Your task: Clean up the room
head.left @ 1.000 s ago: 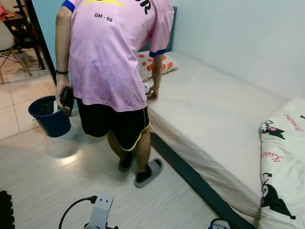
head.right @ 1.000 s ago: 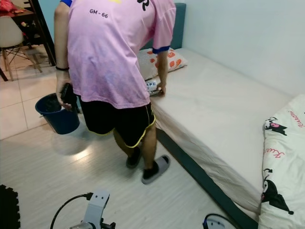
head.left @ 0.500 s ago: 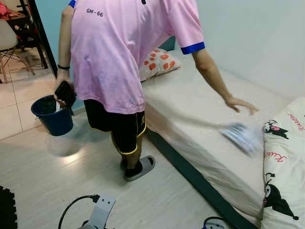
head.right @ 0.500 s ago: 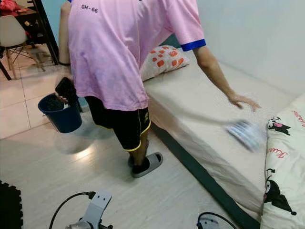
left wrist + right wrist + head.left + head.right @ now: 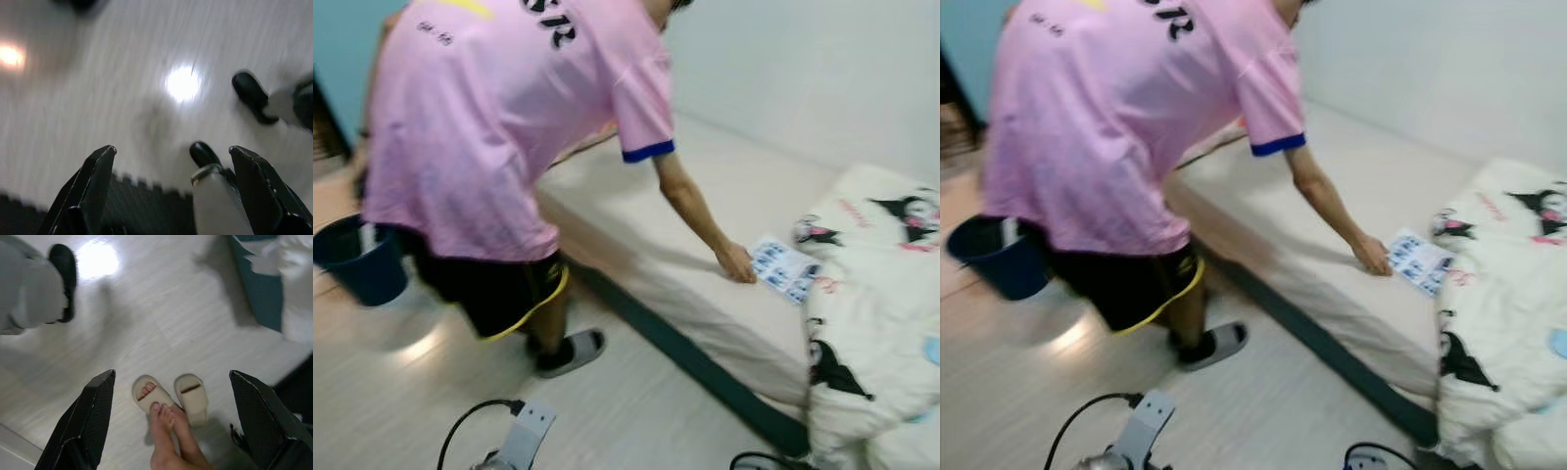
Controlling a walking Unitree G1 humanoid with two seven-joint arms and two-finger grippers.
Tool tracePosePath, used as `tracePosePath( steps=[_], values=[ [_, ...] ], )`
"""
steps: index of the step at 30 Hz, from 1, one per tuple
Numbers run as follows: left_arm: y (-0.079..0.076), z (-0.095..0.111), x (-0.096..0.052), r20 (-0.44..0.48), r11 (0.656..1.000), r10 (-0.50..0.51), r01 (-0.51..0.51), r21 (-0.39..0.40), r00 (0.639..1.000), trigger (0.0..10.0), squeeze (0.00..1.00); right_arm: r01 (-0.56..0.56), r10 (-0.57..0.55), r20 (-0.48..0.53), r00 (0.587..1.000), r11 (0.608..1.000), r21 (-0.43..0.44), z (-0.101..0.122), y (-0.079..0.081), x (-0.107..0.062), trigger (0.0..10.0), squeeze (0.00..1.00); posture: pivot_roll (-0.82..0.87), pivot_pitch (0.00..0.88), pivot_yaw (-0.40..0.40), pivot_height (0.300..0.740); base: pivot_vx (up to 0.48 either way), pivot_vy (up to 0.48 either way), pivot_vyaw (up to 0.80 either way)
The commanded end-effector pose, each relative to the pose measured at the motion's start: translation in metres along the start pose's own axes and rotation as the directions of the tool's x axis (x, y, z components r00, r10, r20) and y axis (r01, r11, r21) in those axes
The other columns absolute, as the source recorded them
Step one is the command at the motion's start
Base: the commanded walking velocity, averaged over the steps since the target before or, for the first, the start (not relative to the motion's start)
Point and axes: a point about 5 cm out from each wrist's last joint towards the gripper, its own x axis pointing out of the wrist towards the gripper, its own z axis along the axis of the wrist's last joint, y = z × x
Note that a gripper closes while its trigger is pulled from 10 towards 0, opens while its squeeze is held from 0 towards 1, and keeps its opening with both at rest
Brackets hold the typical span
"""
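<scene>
A person in a pink shirt [image 5: 499,127] bends over the cream bed [image 5: 636,211], one hand [image 5: 737,262] resting by a blue-and-white packet [image 5: 783,267] that lies on the mattress beside a white cartoon-print blanket [image 5: 871,294]. My left gripper [image 5: 173,152] hangs open over the pale floor with nothing between its fingers. The right gripper [image 5: 172,377] is likewise open above the floor, over a person's feet in beige slippers [image 5: 168,399]. Part of my left arm [image 5: 524,431] shows low in the left eye view.
A dark blue bucket [image 5: 357,259] stands on the floor at the left, behind the person. The bed's dark teal base [image 5: 685,357] runs diagonally ahead. A black foam mat [image 5: 146,205] lies under my left gripper. The white wall [image 5: 803,69] backs the bed.
The whole view has swung right and blurred. The packet, blurred in motion half a second ago, now lies still by the blanket, with the person's hand down beside it.
</scene>
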Motion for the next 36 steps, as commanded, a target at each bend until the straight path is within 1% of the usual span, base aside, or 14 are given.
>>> tracePosePath(
  steps=[1,8,9,11,13,14,16,18,23,24,26,29,36],
  values=[
    [0.001,-0.014,-0.002,-0.052,1.000,-0.007,0.008,0.017,0.999,10.0,0.00,-0.019,0.019,-0.007,1.000,1.000,-0.004,-0.002,0.007,0.000,10.0,0.00,-0.11,0.080,-0.016,0.740,0.000,0.000,-0.78],
    [0.001,-0.014,-0.002,-0.046,1.000,-0.001,0.001,0.015,0.999,10.0,0.00,-0.015,0.015,-0.008,1.000,1.000,0.003,-0.003,0.007,0.000,10.0,0.00,-0.11,0.081,-0.011,0.740,0.000,0.000,-0.78],
    [0.002,-0.015,-0.002,-0.043,1.000,0.003,-0.003,0.007,0.999,10.0,0.00,-0.015,0.015,-0.008,1.000,1.000,0.003,-0.003,0.007,0.000,10.0,0.00,-0.11,0.081,-0.010,0.740,0.000,0.000,-0.78],
    [0.002,-0.015,-0.002,-0.030,0.999,0.018,-0.019,-0.040,0.999,10.0,0.00,-0.011,0.011,-0.006,1.000,1.000,0.009,-0.003,0.007,0.000,10.0,0.00,-0.11,0.083,-0.007,0.740,0.000,0.000,-0.78],
    [0.002,-0.016,-0.002,-0.020,0.994,0.035,-0.037,-0.105,0.999,10.0,0.00,-0.001,0.001,0.000,1.000,1.000,0.018,-0.002,0.006,0.000,10.0,0.00,-0.11,0.082,-0.006,0.740,0.000,0.000,-0.78],
    [0.002,-0.016,-0.002,-0.020,0.994,0.035,-0.037,-0.105,0.999,10.0,0.00,-0.001,0.001,0.000,1.000,1.000,0.018,-0.002,0.006,0.000,10.0,0.00,-0.11,0.082,-0.006,0.740,0.000,0.000,-0.78],
    [0.002,-0.016,-0.002,-0.015,0.990,0.046,-0.047,-0.130,0.999,10.0,0.00,0.010,-0.011,0.009,1.000,1.000,0.025,0.000,0.003,0.000,10.0,0.00,-0.11,0.082,-0.006,0.740,0.000,0.000,-0.78],
    [0.002,-0.016,-0.002,-0.015,0.990,0.046,-0.047,-0.130,0.999,10.0,0.00,0.010,-0.011,0.009,1.000,1.000,0.025,0.000,0.003,0.000,10.0,0.00,-0.11,0.082,-0.006,0.740,0.000,0.000,-0.78],
    [0.003,-0.015,-0.002,-0.003,0.988,0.053,-0.053,-0.143,0.999,10.0,0.00,0.038,-0.039,0.039,0.998,0.999,0.034,0.008,-0.002,0.000,10.0,0.00,-0.11,0.085,-0.006,0.740,0.000,0.000,-0.78],
    [0.003,-0.015,-0.002,-0.002,0.986,0.056,-0.055,-0.159,0.998,10.0,0.00,0.049,-0.051,0.051,0.997,0.998,0.031,0.011,-0.004,0.000,10.0,0.00,-0.12,0.086,-0.008,0.740,0.000,0.000,-0.78],
    [0.002,-0.015,-0.002,-0.002,0.985,0.057,-0.056,-0.164,0.998,10.0,0.00,0.051,-0.053,0.053,0.997,0.998,0.030,0.012,-0.004,0.000,10.0,0.00,-0.12,0.086,-0.008,0.740,0.000,0.000,-0.78],
    [0.002,-0.015,-0.002,-0.004,0.983,0.061,-0.061,-0.171,0.998,10.0,0.00,0.052,-0.053,0.057,0.997,0.998,0.031,0.012,-0.004,0.000,10.0,0.00,-0.11,0.086,-0.012,0.740,0.000,0.000,-0.50],
    [0.002,-0.016,-0.002,-0.021,0.980,0.062,-0.065,-0.186,0.998,10.0,0.00,0.049,-0.050,0.062,0.997,0.999,0.015,0.011,-0.003,0.000,10.0,0.00,-0.12,0.081,-0.018,0.740,0.000,0.000,0.00]
  ],
)
